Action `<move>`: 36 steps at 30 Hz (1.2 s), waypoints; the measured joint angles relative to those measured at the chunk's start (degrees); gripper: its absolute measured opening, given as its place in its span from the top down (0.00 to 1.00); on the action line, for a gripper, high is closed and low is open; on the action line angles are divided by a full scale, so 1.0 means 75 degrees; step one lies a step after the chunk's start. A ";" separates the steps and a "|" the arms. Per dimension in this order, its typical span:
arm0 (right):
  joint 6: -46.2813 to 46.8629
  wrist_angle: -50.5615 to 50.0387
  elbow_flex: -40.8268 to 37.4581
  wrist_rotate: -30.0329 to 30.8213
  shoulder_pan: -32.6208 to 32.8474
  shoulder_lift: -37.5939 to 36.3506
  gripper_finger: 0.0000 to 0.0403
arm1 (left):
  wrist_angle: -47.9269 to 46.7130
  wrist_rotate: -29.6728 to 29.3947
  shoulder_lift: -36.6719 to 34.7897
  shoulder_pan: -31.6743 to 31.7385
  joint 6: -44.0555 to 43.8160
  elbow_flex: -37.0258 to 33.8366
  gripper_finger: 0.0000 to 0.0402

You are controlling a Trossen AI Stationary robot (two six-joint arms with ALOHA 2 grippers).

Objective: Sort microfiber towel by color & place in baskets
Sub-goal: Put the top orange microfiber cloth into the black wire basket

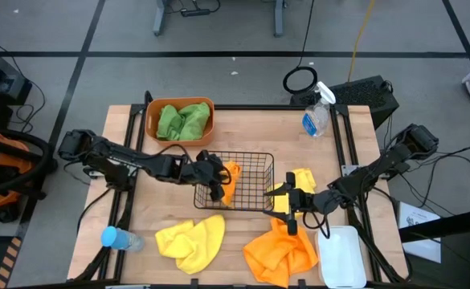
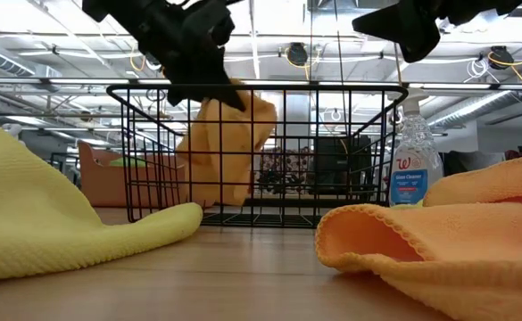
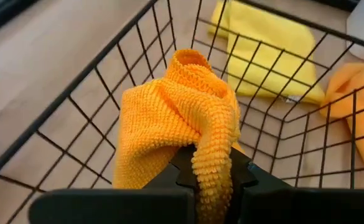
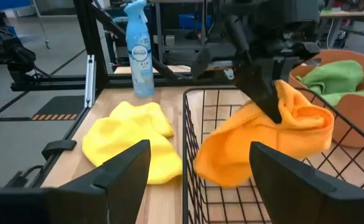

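Note:
My left gripper (image 1: 218, 183) reaches from the table's left into the black wire basket (image 1: 255, 160) and is shut on an orange towel (image 2: 229, 143). My right gripper (image 1: 287, 202) hovers open just outside the basket's right side, above a second orange towel (image 1: 283, 253) that lies crumpled on the table. One yellow towel (image 1: 193, 239) lies near the front edge. Another yellow towel (image 1: 300, 180) lies to the right of the basket. Two green towels (image 1: 182, 120) sit in the orange tub (image 1: 151, 120). The white bin (image 1: 343, 258) stands at the front right. My left gripper pinches the orange towel between its two fingers at a bunched fold (image 3: 210, 158) near its top, in several layers. The fingers (image 2: 209, 89) come from above, slanting down from the table's left. The towel hangs slack below them inside the basket; whether its lower edge (image 4: 228, 171) touches the basket floor I cannot tell.
A clear spray bottle (image 1: 316, 116) stands at the table's far right. A blue-capped bottle (image 1: 118, 238) stands at the near left. Bare wood shows between the tub and the basket and left of the near yellow towel.

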 joint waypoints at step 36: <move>0.0163 -0.0171 0.0000 -0.0035 0.0000 0.0000 0.35 | -0.2601 0.0351 0.0006 -0.0280 -0.0534 0.0810 0.51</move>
